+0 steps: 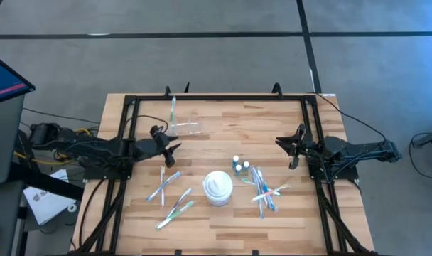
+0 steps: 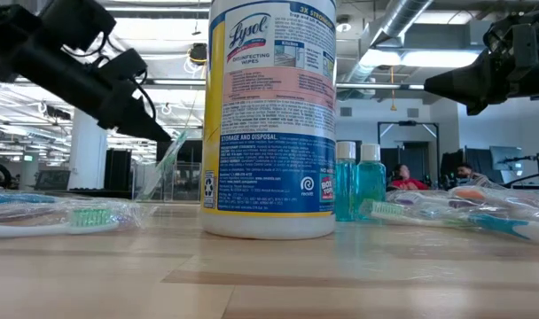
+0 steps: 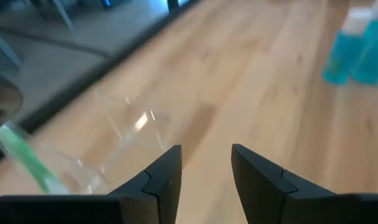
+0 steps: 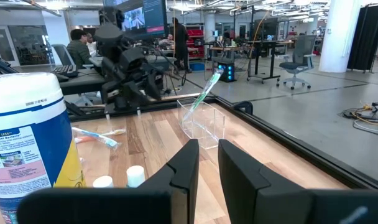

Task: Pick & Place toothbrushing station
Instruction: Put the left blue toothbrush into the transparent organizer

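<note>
1. Clear plastic cup [image 1: 185, 129] stands at the table's [image 1: 273, 220] far-left, a pale green toothbrush [image 1: 173, 109] leaning in it.
2. Left gripper [image 1: 174, 148] hovers beside it, fingers parted, empty.
3. Right gripper [image 1: 292, 152]: narrow gap, holding nothing.
4. White tub [image 2: 271, 115] reads "Lysol Disinfecting Wipes".

The light butcher-block wooden table [image 1: 223, 220] sits inside a black metal frame [image 1: 127, 107]. Near its middle stands a white round wipes tub [image 1: 218, 188] with a yellow, blue and pink label. Just right of it stand three small blue-filled, white-capped bottles [image 1: 239, 166], and further right lies a loose heap of pastel toothbrushes [image 1: 264, 189]. Left of the tub, more pastel toothbrushes [image 1: 170, 193] lie scattered. At the far left sits a clear plastic cup [image 1: 184, 128] with a green toothbrush [image 1: 173, 109] in it.
</note>
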Action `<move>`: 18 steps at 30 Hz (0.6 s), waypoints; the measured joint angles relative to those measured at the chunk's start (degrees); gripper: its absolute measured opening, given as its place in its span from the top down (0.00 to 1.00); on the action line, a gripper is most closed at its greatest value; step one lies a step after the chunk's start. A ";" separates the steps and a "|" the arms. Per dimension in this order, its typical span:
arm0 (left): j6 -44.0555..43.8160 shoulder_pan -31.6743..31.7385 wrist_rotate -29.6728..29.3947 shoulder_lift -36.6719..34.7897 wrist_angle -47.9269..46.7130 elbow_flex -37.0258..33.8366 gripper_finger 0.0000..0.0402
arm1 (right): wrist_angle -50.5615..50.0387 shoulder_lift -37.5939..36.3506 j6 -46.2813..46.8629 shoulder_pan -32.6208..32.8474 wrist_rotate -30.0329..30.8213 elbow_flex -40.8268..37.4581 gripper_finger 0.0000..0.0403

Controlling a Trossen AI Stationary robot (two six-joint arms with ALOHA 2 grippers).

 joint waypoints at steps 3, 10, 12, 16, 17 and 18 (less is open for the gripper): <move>-5.22 -1.70 2.17 0.00 -10.24 2.91 0.67 | 0.01 -0.01 0.00 0.00 0.00 -0.01 0.87; -16.90 -3.45 15.79 0.00 -23.60 7.11 0.67 | 0.01 0.00 0.00 0.00 0.00 -0.02 0.87; -19.46 -4.05 18.66 0.01 -25.60 7.33 0.67 | 0.02 0.00 0.00 0.00 0.00 0.00 0.87; -22.65 -5.57 23.12 0.23 -26.81 7.35 0.67 | 0.01 0.00 0.00 0.00 -0.01 -0.01 0.87; -23.16 -6.07 23.83 0.37 -26.97 7.35 0.67 | 0.02 0.00 0.00 0.00 0.00 -0.01 0.87; -24.20 -6.51 24.47 0.62 -27.07 7.35 0.67 | 0.02 -0.02 0.00 0.00 0.00 0.00 0.87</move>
